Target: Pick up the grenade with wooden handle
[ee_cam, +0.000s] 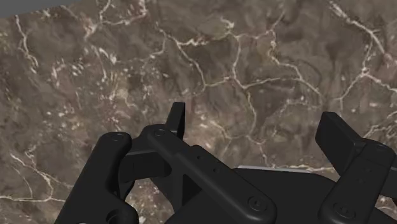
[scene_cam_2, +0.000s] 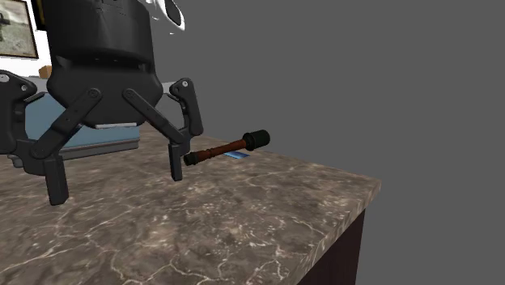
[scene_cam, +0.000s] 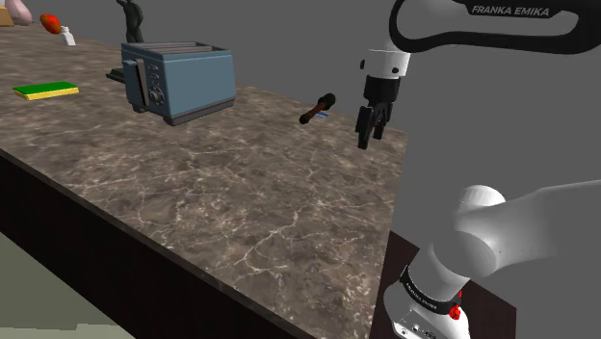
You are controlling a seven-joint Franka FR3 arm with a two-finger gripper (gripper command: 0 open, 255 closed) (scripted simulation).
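Grenade [scene_cam_2: 227,147] is lying on its side near the edge of the brown marbled bench [scene_cam: 241,193], showing a dark cylindrical head, a reddish-brown wooden handle and a dark end cap, its handle crossing a small blue flat item [scene_cam_2: 237,155]. End effector [scene_cam_2: 116,185] is hovering near it, fingers spread wide, gripping nothing.

A dark brown, marble-patterned countertop [ee_cam: 127,63], veined in white, is seen beneath the all-black two-finger gripper [ee_cam: 254,124]. Its black fingers [ee_cam: 176,121] are spread apart, and bare stone is seen between them. A plain grey strip [ee_cam: 19,5] is seen past one edge of the slab.
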